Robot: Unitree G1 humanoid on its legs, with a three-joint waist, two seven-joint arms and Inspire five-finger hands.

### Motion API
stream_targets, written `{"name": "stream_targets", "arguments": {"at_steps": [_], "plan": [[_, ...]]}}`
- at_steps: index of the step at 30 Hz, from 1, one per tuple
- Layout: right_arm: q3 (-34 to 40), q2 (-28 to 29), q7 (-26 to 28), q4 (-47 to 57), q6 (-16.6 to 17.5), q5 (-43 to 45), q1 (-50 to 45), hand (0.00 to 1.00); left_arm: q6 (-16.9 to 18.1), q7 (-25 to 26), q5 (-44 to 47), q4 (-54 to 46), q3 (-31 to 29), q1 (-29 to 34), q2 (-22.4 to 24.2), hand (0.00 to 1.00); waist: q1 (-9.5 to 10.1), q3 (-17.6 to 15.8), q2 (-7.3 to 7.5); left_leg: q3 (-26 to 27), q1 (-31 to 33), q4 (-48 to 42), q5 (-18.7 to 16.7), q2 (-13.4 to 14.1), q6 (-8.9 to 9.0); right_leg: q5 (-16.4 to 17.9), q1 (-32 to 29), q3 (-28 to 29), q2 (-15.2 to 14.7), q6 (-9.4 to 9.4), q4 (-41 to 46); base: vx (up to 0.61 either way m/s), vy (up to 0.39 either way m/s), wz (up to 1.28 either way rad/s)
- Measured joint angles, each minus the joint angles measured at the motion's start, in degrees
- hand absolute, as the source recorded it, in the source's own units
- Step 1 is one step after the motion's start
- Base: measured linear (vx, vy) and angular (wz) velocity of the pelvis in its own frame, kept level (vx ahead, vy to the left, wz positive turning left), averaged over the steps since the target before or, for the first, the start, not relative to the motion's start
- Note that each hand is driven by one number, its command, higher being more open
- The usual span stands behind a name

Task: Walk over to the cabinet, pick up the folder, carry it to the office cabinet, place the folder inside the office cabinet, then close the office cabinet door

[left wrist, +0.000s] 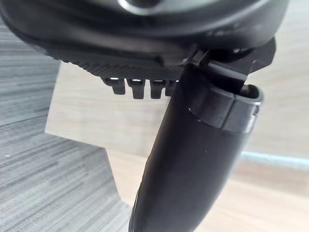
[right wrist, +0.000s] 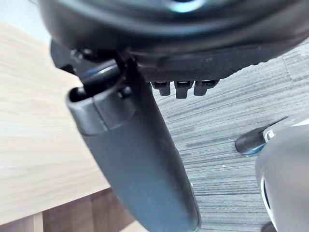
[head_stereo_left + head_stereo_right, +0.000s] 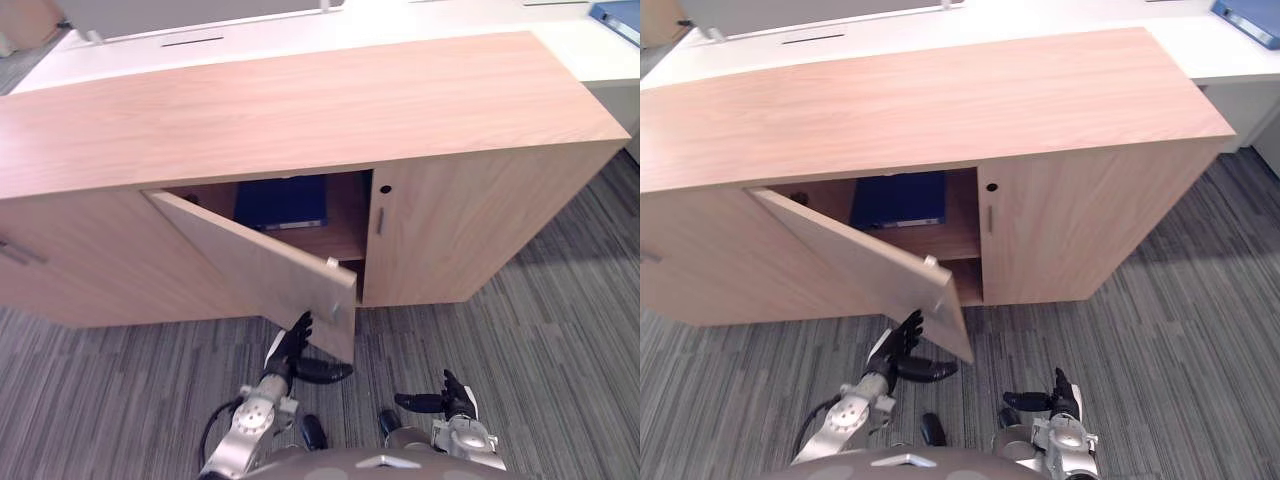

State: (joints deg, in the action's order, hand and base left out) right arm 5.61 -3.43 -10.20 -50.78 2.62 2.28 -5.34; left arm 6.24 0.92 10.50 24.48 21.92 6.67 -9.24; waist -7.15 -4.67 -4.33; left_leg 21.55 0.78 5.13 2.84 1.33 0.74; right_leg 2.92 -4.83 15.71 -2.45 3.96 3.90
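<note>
A dark blue folder [image 3: 282,201] lies flat on the shelf inside the low wooden office cabinet [image 3: 300,110]. The cabinet's left door [image 3: 260,270] stands half open, swung out towards me. My left hand [image 3: 290,345] is open, its straight fingers up against the door's outer face near the lower free corner, thumb [image 1: 193,159] spread out. In the left wrist view the door's pale wood [image 1: 87,111] lies just past the fingers. My right hand [image 3: 455,398] hangs low over the carpet, open and holding nothing, apart from the cabinet.
The cabinet's right door [image 3: 470,230] is closed, with a slim handle [image 3: 379,220] and a keyhole. A white desk [image 3: 300,35] runs behind the cabinet, with another blue folder [image 3: 615,15] at its far right. Grey striped carpet [image 3: 560,350] lies around the cabinet.
</note>
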Motion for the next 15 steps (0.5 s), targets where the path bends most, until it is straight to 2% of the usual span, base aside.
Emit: {"name": "stream_targets", "arguments": {"at_steps": [5, 10, 13, 15], "plan": [[0.1, 0.0, -0.1, -1.2, 0.1, 0.0, 0.5, 1.0, -0.1, 1.3, -1.8, 2.5, 1.5, -5.6, 0.6, 1.0, -0.48, 0.4, -0.31, -0.2, -0.6, 0.0, -0.1, 0.4, 0.01, -0.8, 1.1, 0.0, 0.6, 0.16, -1.2, 0.11, -0.012, -0.09], [0.0, -0.1, -0.3, -1.7, 0.2, 0.0, 0.8, 1.0, -0.6, 5.4, -4.6, 7.4, 1.4, -12.1, 0.5, 1.0, -1.44, 0.4, -0.37, -0.5, -0.8, 0.0, -0.2, 0.9, 0.19, -1.0, 1.1, -0.2, 1.1, -0.14, -1.2, 0.0, -0.007, -0.02], [0.0, 0.1, -0.4, -1.7, 0.5, 0.0, 1.2, 1.0, -1.0, 7.2, -5.6, 10.7, 0.6, -16.0, 0.0, 1.0, -2.79, 0.4, -0.33, -0.2, -0.8, 0.0, -0.2, 0.8, 0.24, -1.3, 0.9, 0.2, 1.0, -0.18, -1.2, -0.06, 0.014, -0.1], [0.0, 0.3, -0.4, -1.7, 0.6, 0.1, 1.2, 1.0, -1.4, 7.7, -5.6, 11.5, -0.6, -17.7, -0.2, 1.0, -2.92, 0.3, -0.17, 0.2, -0.7, 0.1, -0.2, 0.7, 0.25, -1.6, 0.3, 0.7, 0.9, -0.13, -1.3, -0.1, 0.027, -0.18]]}}
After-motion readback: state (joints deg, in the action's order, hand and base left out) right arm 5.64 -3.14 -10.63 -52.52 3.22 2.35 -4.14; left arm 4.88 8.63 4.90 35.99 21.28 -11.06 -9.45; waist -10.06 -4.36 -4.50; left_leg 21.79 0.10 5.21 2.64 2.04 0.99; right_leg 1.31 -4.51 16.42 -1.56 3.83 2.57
